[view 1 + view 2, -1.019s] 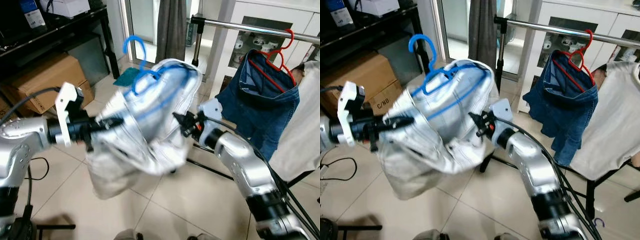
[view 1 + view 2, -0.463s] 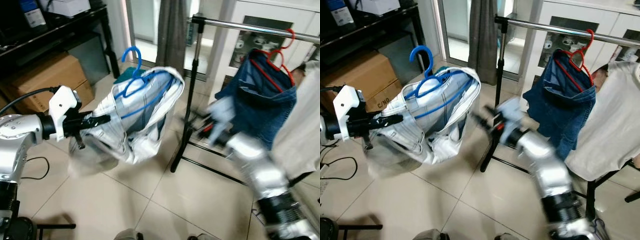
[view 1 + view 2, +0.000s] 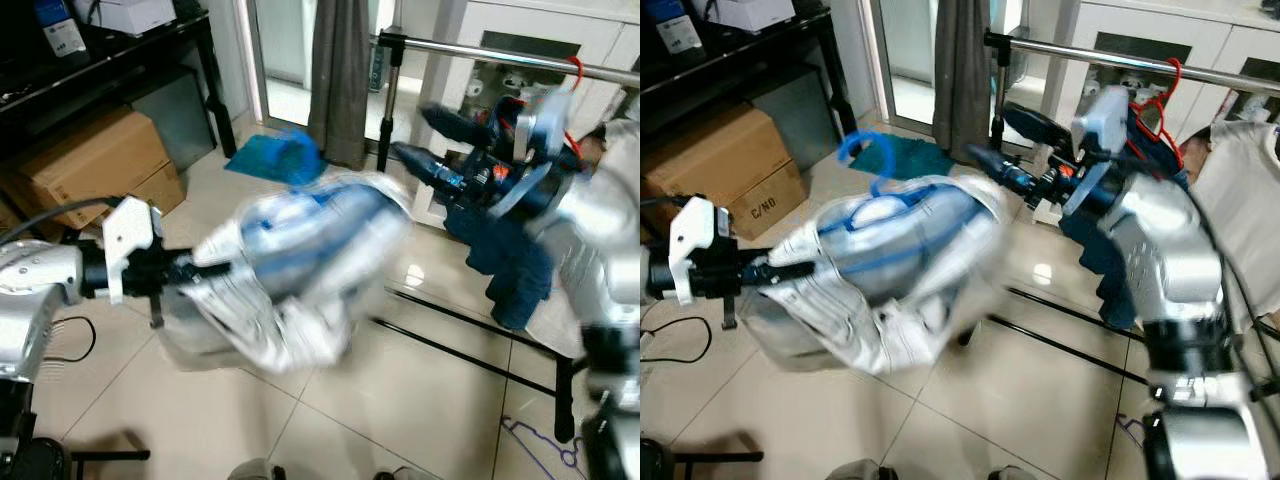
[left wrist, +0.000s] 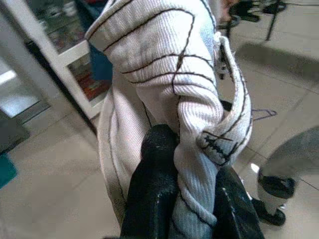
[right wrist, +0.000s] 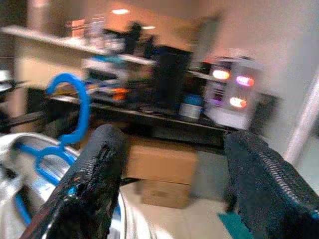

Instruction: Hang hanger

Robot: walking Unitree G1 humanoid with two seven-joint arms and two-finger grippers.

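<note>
Two grippers: left gripper (image 3: pixel 185 268), right gripper (image 3: pixel 985 140). Three hangers: blue hanger (image 3: pixel 862 160) left, red hanger (image 3: pixel 1160 95) far right, purple hanger on the floor. Garments, perhaps three through blur: white garment (image 3: pixel 880 270), denim garment (image 3: pixel 500 250), pale garment (image 3: pixel 1250 190).

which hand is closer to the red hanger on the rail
Right. The right hand is raised, open, just left of the red hanger and its denim garment. The left hand is far off, low on the left, clamped on the white garment.

tiled floor (image 3: pixel 420 400) | cardboard box (image 3: pixel 90 160) | teal mat (image 3: pixel 902 155) | rack feet (image 3: pixel 470 345)
</note>
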